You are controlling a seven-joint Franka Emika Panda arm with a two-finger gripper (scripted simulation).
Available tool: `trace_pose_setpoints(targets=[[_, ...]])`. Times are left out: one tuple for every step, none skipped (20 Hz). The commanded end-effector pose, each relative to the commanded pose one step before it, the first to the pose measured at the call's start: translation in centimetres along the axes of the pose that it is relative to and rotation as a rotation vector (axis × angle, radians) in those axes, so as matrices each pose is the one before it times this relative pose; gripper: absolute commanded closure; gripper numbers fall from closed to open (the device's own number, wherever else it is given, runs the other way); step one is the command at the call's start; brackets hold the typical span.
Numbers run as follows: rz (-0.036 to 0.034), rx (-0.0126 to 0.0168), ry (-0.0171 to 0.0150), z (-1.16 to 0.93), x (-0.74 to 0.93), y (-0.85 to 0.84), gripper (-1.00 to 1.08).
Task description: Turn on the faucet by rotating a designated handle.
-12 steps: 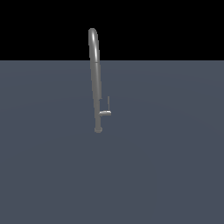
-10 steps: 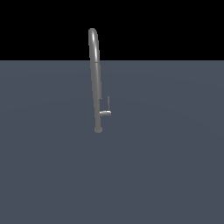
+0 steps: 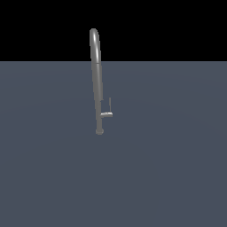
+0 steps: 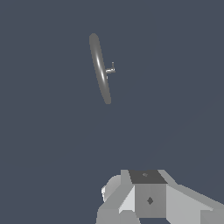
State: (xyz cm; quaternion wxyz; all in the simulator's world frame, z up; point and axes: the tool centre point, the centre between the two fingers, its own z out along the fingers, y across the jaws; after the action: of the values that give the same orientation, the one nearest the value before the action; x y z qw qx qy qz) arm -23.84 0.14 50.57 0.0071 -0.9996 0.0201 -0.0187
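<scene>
No visible change from 0.6 s ago: faucet (image 3: 96,80) and handle (image 3: 107,111) sit in the same pose in the exterior view, and no arm has entered that frame. Faucet stands upright on the plain grey counter (image 3: 168,168), small round base down, gooseneck top hooked over and crossing into the black background. Handle juts from the pipe's lower part toward the exterior view's right: short horizontal stub, thin rod pointing up from its end. Wrist view looks down on the faucet (image 4: 99,69) from well away, pipe foreshortened, handle (image 4: 110,69) sticking out of its side. Only the grey gripper body (image 4: 148,197) shows at the frame edge; fingers aren't visible, so can't tell whether they're apart or together. Nothing touches the handle.
</scene>
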Motion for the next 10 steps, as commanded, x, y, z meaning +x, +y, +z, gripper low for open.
trace_pose_setpoints(targets=[[0.01574,0.01415,-0.01915,0.233,0.676,-0.073,1.08],[0.00772,0.00701,-0.00924,0.105,0.332,-0.038,1.08],[0.00836,0.0076,-0.01001,0.114,0.36,-0.042,1.08],[0.00903,0.00821,-0.01082,0.123,0.389,-0.044,1.08],[0.0097,0.00882,-0.01162,0.132,0.418,-0.048,1.08],[0.01038,0.00944,-0.01244,0.141,0.447,-0.051,1.08],[0.01108,0.01008,-0.01328,0.151,0.477,-0.054,1.08],[0.01177,0.01072,-0.01411,0.16,0.507,-0.058,1.08],[0.01239,0.01129,-0.01486,0.169,0.534,-0.06,1.08],[0.0128,0.01167,-0.01536,0.174,0.551,-0.063,1.08]])
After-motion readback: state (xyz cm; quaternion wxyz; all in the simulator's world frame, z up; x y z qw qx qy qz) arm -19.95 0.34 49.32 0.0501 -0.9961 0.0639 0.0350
